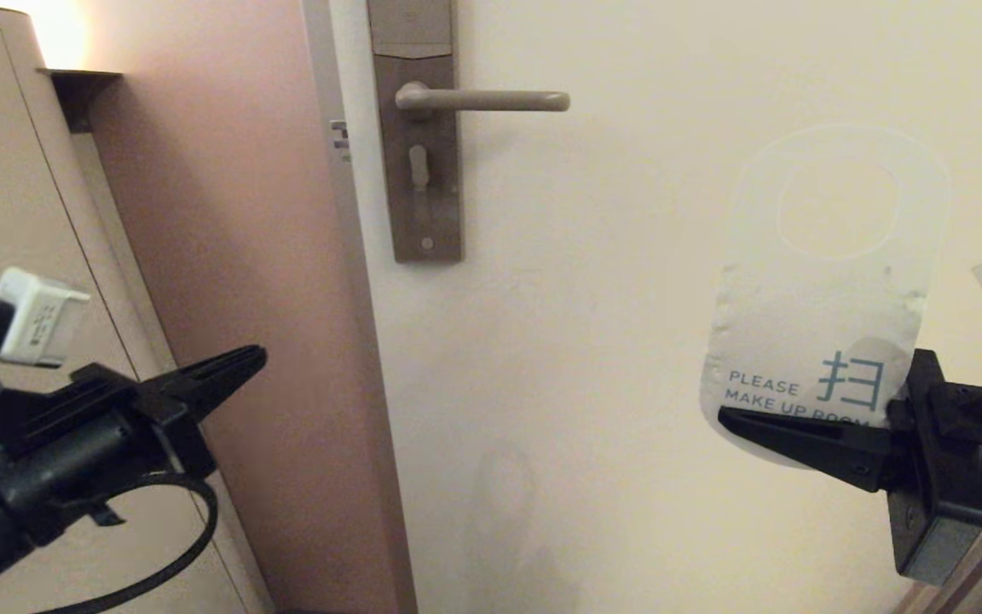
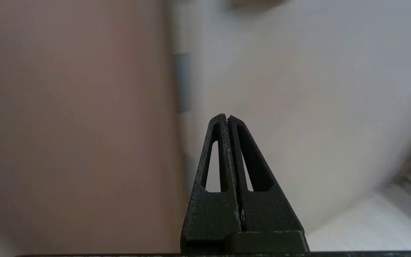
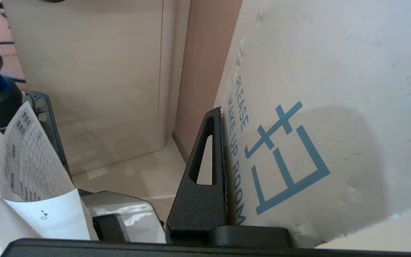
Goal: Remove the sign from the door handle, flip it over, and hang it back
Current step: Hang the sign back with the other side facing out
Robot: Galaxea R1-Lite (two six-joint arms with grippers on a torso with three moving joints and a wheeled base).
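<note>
The sign (image 1: pixel 823 298) is off the door handle, held upright at the right with its white "PLEASE MAKE UP ROOM" side facing me and its oval hole on top. My right gripper (image 1: pixel 734 418) is shut on the sign's lower end. In the right wrist view one black finger (image 3: pixel 205 171) presses against the sign (image 3: pixel 316 107); the other is hidden behind it. The door handle (image 1: pixel 482 101) is bare, a beige lever on a brown-grey backplate (image 1: pixel 418 170), up and to the left of the sign. My left gripper (image 1: pixel 257 358) is shut and empty at the lower left (image 2: pixel 228 119).
The cream door (image 1: pixel 627 384) fills the middle and right. A pinkish-brown door frame and wall (image 1: pixel 227 213) run left of the backplate. A pale wood cabinet (image 3: pixel 84 71) stands to the left. Papers (image 3: pixel 30 178) lie by my right arm.
</note>
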